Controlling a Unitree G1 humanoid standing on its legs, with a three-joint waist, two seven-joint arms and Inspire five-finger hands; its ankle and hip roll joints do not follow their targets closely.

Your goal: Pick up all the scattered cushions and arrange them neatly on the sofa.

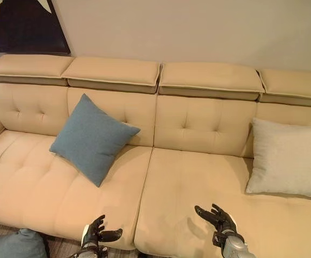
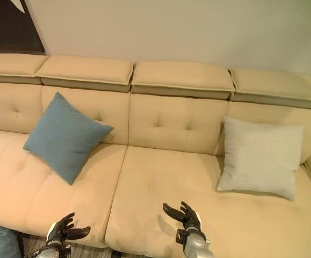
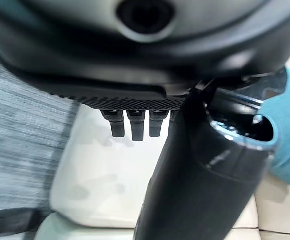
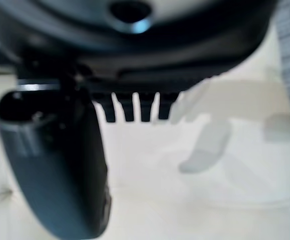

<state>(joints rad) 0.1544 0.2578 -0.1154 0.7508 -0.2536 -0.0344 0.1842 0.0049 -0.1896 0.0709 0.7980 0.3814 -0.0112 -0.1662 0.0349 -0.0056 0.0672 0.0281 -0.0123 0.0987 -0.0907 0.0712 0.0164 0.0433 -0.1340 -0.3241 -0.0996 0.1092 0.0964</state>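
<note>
The blue-grey fabric cushion [image 1: 15, 244] left on the floor lies just outward of the robot's left hand [image 1: 94, 232], well across from its right hand [image 1: 218, 217] over the beige sofa [image 1: 187, 183]; both hands are empty, fingers spread.

A long beige sofa [image 1: 193, 188] stretched across the frame, and a blue cushion [image 1: 92, 138] stood on one corner at centre left, leaning on the tufted backrest. A pale grey cushion [image 1: 288, 158] leaned at the right edge, while another blue cushion [image 1: 16, 244] lay on the striped floor [image 1: 64, 247] at lower left.
</note>
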